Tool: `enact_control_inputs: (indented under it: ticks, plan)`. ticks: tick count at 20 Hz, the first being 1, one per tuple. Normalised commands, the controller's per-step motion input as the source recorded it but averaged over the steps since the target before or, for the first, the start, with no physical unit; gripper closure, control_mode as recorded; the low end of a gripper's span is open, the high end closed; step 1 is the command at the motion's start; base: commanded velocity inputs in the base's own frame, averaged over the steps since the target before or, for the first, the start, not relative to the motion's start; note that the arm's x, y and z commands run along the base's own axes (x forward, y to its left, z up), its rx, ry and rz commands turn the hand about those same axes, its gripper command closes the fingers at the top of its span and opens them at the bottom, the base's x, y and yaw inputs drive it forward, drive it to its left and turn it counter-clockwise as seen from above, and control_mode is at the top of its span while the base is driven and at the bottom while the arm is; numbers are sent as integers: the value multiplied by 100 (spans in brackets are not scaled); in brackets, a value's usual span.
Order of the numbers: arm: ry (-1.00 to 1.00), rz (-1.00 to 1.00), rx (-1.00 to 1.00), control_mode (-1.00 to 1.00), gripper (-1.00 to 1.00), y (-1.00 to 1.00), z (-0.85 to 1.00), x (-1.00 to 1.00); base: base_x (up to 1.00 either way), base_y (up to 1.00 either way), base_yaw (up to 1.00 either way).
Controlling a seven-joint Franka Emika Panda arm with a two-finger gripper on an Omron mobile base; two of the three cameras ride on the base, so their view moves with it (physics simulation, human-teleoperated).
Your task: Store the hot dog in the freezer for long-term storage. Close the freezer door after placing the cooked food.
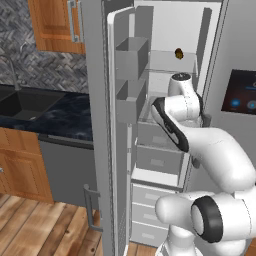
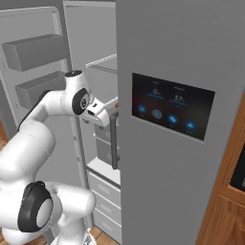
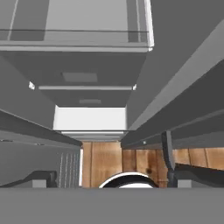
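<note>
Hot dog (image 2: 116, 106) looks to be resting inside the freezer (image 1: 172, 35), hand (image 2: 111, 109) released beside it, freezer door (image 1: 112, 150) wide open, unclosed.

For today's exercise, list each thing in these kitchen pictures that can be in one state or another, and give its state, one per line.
Freezer door: swung wide open, its inner bins facing the shelves.
Freezer: open, arm reaching inside.
Freezer drawers: pushed in.
Gripper: open, holding nothing.
Door with touchscreen: shut.
Touchscreen: lit.
Small dark lump: resting on an upper shelf.
</note>
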Motion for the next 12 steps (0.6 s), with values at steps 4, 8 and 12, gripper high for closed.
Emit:
enact_control_inputs:
  ticks: [4, 8, 12]
  plan:
    - [4, 11, 5, -100, -100, 0, 0, -58, 0, 0, 0]
    - [1, 17, 0, -100, -100, 1, 7, -55, 0, 0, 0]
    - [0, 17, -9, -100, -100, 0, 0, -44, 0, 0, 0]
